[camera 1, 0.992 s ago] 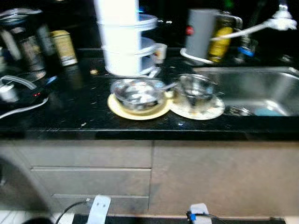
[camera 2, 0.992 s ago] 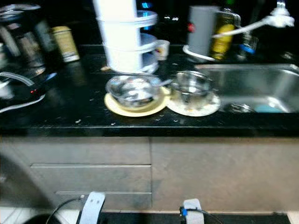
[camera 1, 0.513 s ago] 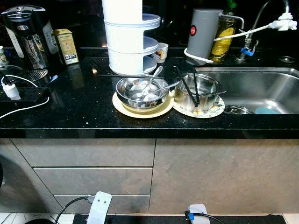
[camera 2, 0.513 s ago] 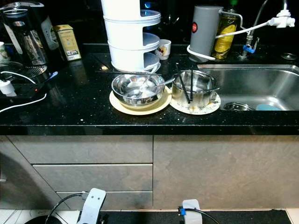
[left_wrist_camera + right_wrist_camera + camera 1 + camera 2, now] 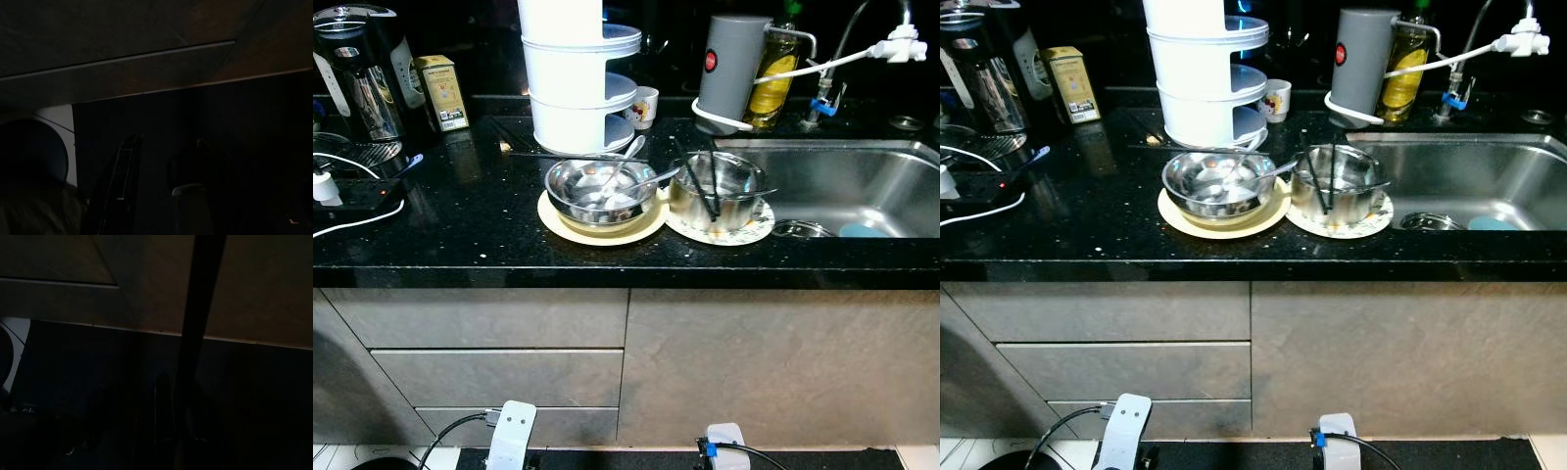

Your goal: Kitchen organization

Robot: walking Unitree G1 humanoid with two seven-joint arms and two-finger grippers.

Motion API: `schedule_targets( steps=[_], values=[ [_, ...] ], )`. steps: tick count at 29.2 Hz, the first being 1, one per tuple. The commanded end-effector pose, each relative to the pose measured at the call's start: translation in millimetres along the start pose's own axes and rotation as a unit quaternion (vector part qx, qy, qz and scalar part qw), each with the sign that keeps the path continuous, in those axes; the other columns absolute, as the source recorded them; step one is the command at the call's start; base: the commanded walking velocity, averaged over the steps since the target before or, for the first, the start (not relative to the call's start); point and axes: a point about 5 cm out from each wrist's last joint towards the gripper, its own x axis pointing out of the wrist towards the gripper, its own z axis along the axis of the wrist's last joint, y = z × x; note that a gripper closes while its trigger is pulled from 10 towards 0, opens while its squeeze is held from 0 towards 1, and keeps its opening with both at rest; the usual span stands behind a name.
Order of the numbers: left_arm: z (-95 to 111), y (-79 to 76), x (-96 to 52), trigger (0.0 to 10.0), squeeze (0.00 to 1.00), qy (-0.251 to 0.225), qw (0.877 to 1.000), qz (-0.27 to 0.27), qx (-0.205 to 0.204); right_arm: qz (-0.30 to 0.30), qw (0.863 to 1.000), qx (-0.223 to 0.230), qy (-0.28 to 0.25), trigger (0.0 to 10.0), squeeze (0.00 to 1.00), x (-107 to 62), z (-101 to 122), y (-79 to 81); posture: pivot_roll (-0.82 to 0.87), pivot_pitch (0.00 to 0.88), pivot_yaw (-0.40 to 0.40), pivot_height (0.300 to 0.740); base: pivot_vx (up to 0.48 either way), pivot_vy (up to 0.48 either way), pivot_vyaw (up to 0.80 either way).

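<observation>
Left pincer (image 5: 146, 196) low beside cabinet front (image 5: 773, 362), below countertop edge (image 5: 626, 277).

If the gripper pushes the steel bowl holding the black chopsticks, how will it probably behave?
The steel bowl sits on a patterned plate, so it would likely slide easily, perhaps moving the plate. The chopsticks only lean on its rim, so they may rattle or fall out. It looks thin-walled, probably light.

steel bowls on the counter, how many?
2. Wide steel bowl sits on the yellow plate; deeper steel bowl with black chopsticks sits on the patterned plate, beside the sink.
</observation>
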Motion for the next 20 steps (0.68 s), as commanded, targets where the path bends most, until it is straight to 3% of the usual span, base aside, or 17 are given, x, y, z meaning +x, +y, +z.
schedule_targets(
  steps=[1, 20],
  values=[
    [-1.6, -0.4, -0.2, 10.0, 0.0, 0.005, 1.0, 0.0, -0.002, -0.005, 1.0, 0.011, 0.024, 10.0, 0.0, -3.9, -11.2, -1.3, -0.07, 0.121, -0.011, 0.74, 0.0, -0.48, 0.0],
    [0.6, -0.5, 0.5, 10.0, 0.0, 0.0, 1.0, 0.0, -0.007, -0.002, 1.0, 0.011, 0.025, 10.0, 0.0, -4.0, -11.6, -1.1, -0.07, 0.122, -0.012, 0.74, 0.0, -0.48, 0.0]
  ],
)
